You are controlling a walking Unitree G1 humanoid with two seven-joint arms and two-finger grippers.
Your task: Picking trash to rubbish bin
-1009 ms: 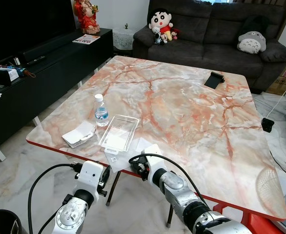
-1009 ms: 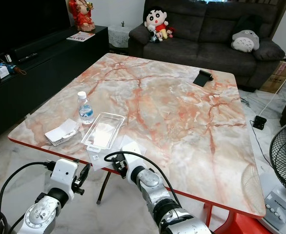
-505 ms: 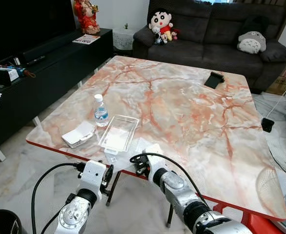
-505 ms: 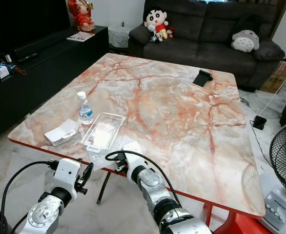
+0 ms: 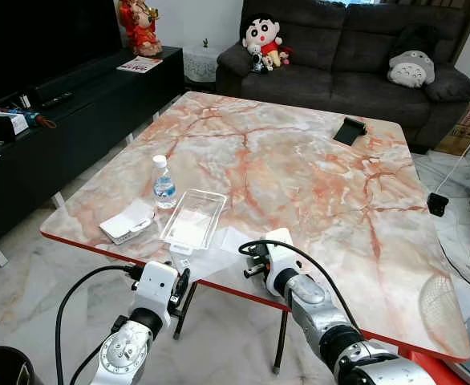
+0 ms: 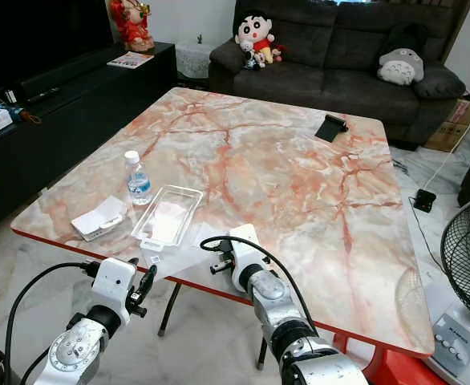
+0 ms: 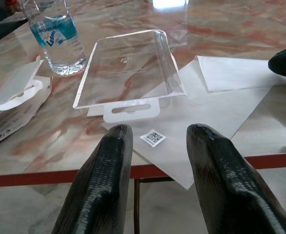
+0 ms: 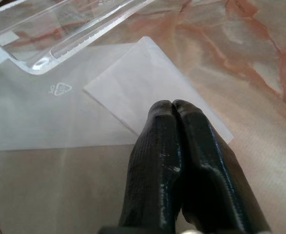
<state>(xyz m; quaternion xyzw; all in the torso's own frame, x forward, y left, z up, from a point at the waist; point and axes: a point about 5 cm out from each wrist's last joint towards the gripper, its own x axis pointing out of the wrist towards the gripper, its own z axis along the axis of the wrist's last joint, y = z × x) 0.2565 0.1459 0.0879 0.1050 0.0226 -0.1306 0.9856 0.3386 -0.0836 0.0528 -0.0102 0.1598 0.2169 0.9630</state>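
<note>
Near the marble table's (image 5: 315, 184) front edge lie a clear plastic tray (image 5: 193, 218), a white open carton (image 5: 127, 221), a small water bottle (image 5: 164, 183) and a white paper sheet (image 8: 133, 83) on clear film (image 8: 35, 122). My left gripper (image 7: 155, 134) is open just in front of the table edge, pointing at the tray (image 7: 126, 66). Over the front edge, my right gripper (image 8: 173, 103) is shut with its tips at the white paper. A dark bin (image 5: 1, 365) stands on the floor at the lower left.
A black phone-like item (image 5: 351, 130) lies on the table's far side. A dark sofa (image 5: 355, 48) with plush toys is behind it, a black TV console (image 5: 66, 104) runs along the left, and a fan (image 6: 469, 265) stands at the right.
My right gripper has moved right and forward, from the table's edge onto the paper. The left arm has barely moved. The camera view shifted slightly.
</note>
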